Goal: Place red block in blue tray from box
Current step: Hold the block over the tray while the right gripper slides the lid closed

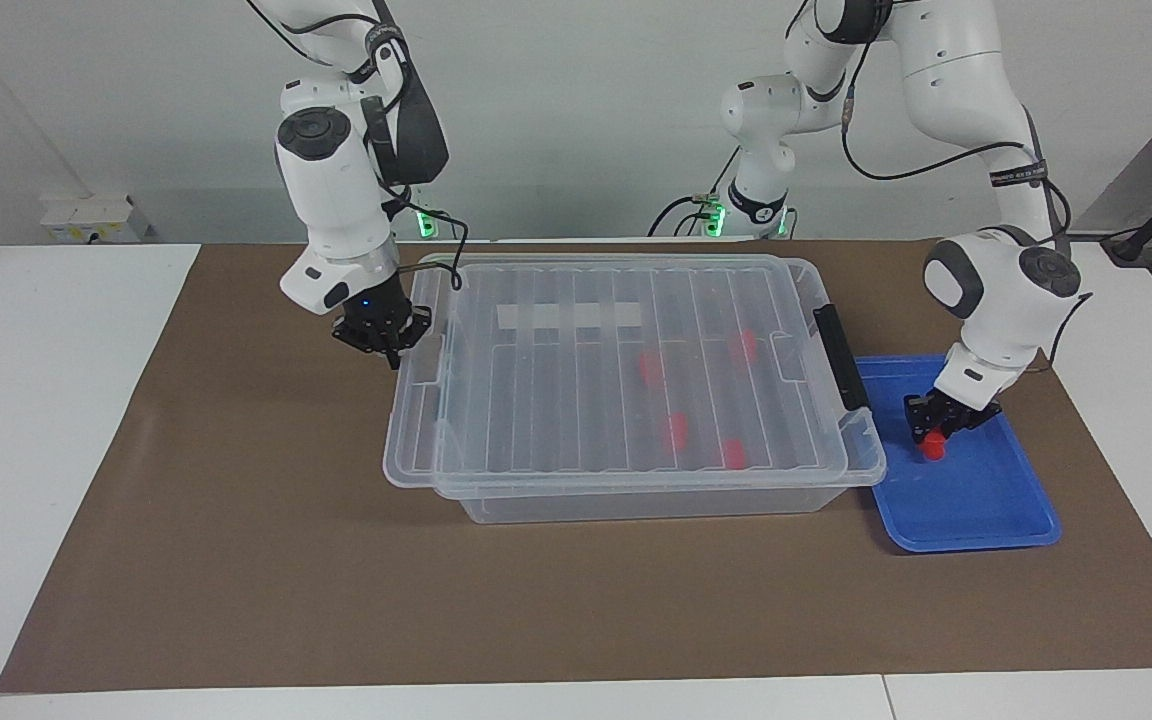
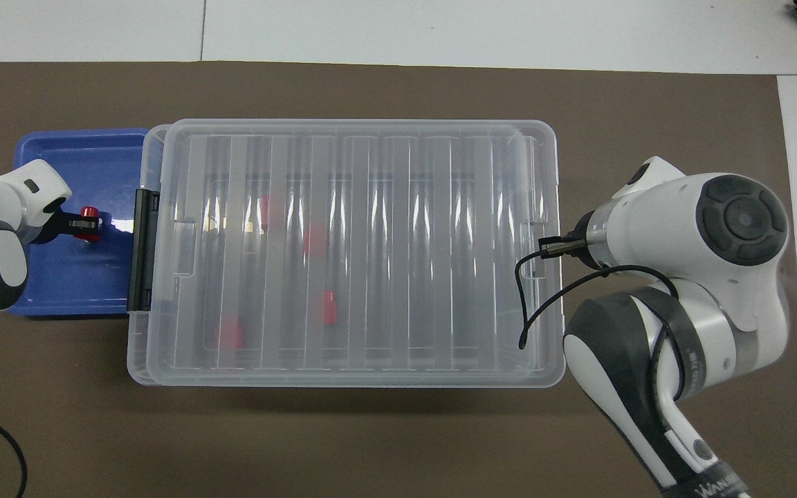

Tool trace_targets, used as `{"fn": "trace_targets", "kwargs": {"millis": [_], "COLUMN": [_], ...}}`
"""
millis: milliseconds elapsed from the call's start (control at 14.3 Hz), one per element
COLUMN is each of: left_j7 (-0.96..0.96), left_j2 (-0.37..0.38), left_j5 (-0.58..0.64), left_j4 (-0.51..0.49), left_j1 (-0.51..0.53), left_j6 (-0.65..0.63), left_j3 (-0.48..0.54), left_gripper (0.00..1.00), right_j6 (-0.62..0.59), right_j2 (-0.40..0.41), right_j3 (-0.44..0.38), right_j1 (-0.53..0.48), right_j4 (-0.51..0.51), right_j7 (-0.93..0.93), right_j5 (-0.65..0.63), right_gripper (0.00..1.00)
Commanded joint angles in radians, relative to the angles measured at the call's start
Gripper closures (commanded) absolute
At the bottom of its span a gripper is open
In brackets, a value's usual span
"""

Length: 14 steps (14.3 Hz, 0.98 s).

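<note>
Bright, even light falls from above. White glare streaks the box lid, a glint marks the blue tray beside the left pincer, and a soft shadow edges the desk.

red blocks: 5 | blue tray: 1 | box: 1 | arms: 2

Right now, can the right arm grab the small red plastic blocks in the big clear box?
Probably not: the ribbed lid lies shut over the blocks, and the right gripper hangs beside the box's end.
</note>
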State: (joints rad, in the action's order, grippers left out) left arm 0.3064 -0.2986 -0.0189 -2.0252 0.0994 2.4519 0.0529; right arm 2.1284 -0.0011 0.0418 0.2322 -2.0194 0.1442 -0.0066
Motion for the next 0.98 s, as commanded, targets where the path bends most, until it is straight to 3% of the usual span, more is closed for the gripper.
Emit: {"fn": "trace_targets", "kwargs": {"millis": [0,210,280,420,490,770,840,909], "left_j7": [0.054,0.056,0.056,0.057,0.057,0.053,0.048,0.042], "left_j2": [0.004,0.001,0.001,0.001,0.001,0.013,0.018,0.030], "left_j5": [-0.019,-0.018,-0.018,-0.019,-0.018,-0.018,-0.019,-0.021], "left_j4": [-0.029,-0.033,-0.033,-0.033,-0.030,0.041,0.086,0.132], "left_j1": [0.019,0.017,0.016,0.014,0.013,0.002,0.000,-0.010], "left_j6": [0.047,0.062,0.062,0.061,0.055,-0.064,-0.130,-0.199], "left_j3": [-0.008,-0.008,-0.008,-0.008,-0.008,-0.015,-0.022,-0.030], "left_gripper": [1.00,1.00,0.87,0.47,0.31,0.29,0.28,0.25], "right_j6": [0.028,0.025,0.021,0.011,0.005,-0.064,-0.074,-0.084], "right_j2": [0.004,0.004,0.004,0.001,-0.008,-0.046,-0.059,-0.066], "right_j3": [0.000,0.000,0.000,-0.002,-0.003,-0.005,-0.003,-0.003], "right_j1": [0.013,0.012,0.012,0.003,-0.004,-0.088,-0.109,-0.131], "right_j4": [-0.013,-0.009,-0.005,0.001,0.001,0.001,0.001,0.001], "right_j7": [0.015,0.012,0.012,0.012,0.012,0.014,0.012,0.011], "right_j5": [0.007,0.007,0.007,0.007,0.007,0.005,0.007,0.005], "right_gripper": [1.00,1.00,1.00,1.00,1.00,1.00,0.80,0.36]}}
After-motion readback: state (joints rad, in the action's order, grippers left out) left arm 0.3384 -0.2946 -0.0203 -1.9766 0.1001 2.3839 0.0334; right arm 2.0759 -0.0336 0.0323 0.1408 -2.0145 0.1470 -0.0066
